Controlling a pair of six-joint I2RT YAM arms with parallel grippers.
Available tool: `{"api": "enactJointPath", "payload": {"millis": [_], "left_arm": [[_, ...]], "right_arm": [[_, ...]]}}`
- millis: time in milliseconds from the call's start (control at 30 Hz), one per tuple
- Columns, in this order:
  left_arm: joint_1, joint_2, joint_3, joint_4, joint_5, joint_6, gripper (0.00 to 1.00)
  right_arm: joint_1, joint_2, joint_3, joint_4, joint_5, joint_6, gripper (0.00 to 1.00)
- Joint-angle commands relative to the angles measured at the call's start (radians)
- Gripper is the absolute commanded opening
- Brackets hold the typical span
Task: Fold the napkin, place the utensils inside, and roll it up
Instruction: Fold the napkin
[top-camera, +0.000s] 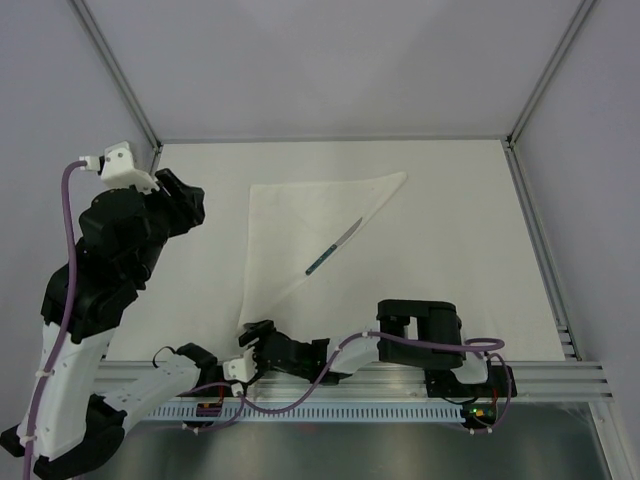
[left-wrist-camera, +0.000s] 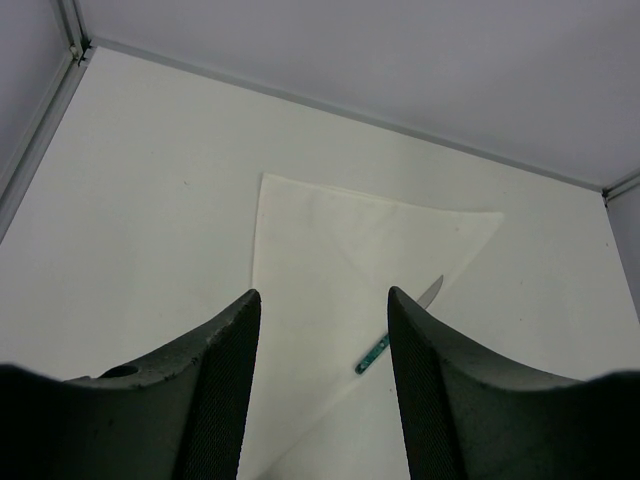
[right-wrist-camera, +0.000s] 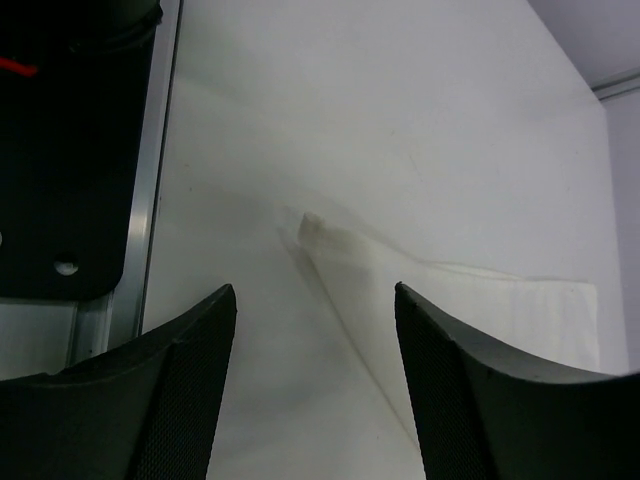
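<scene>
**Desk A:** Where's the cloth on your feed?

**Desk B:** I've got the plain white soft cloth napkin (top-camera: 295, 225) lying flat as a triangle, a little left of the middle of the white desk (top-camera: 470, 250). Its square corner points at the far-left corner. One tip reaches toward the far edge and the other comes down to the near edge.

**Desk A:** My left wrist feed agrees, with the napkin (left-wrist-camera: 330, 240) spread out ahead. What's on it?

**Desk B:** A slim knife with a silver blade and a teal handle (top-camera: 333, 248) lies along the long diagonal edge, handle toward the near side. I can't tell whether it sits fully on the cloth.

**Desk A:** I see it too, knife (left-wrist-camera: 398, 325) right at that edge. Hands?

**Desk B:** The left gripper (top-camera: 185, 205) is raised over the left side of the desk. Its fingers are partly open with nothing between them (left-wrist-camera: 322, 300).

**Desk A:** I have the right gripper (top-camera: 252, 335) low at the near edge, by the grey aluminium rail (right-wrist-camera: 150, 150). It's open too and gripping nothing (right-wrist-camera: 315, 295). The napkin (right-wrist-camera: 440, 300) shows its near tip just ahead, apart from the fingers.
</scene>
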Motion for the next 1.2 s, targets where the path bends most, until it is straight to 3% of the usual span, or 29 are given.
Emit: {"api": "enactJointPath", "payload": {"millis": [0, 267, 533, 633, 967, 1167], "left_arm": [[-0.003, -0.007, -0.016, -0.007, 0.001, -0.033, 0.58], [-0.003, -0.021, -0.052, -0.008, 0.018, -0.046, 0.57], [-0.003, -0.027, -0.096, -0.003, 0.023, -0.052, 0.57], [-0.003, -0.024, -0.105, 0.002, 0.023, -0.052, 0.57], [-0.003, -0.015, -0.131, 0.025, 0.031, -0.049, 0.56], [-0.003, -0.010, -0.141, 0.034, 0.034, -0.048, 0.57]], "right_arm": [[0.014, 0.043, 0.039, 0.112, 0.020, -0.040, 0.70], [0.024, 0.113, 0.065, 0.175, 0.040, -0.078, 0.68], [0.022, 0.140, 0.060, 0.204, 0.039, -0.088, 0.57], [0.024, 0.147, 0.060, 0.216, 0.046, -0.089, 0.49], [0.019, 0.144, 0.065, 0.216, 0.059, -0.062, 0.07], [0.002, 0.121, 0.076, 0.192, 0.051, -0.035, 0.01]]}}
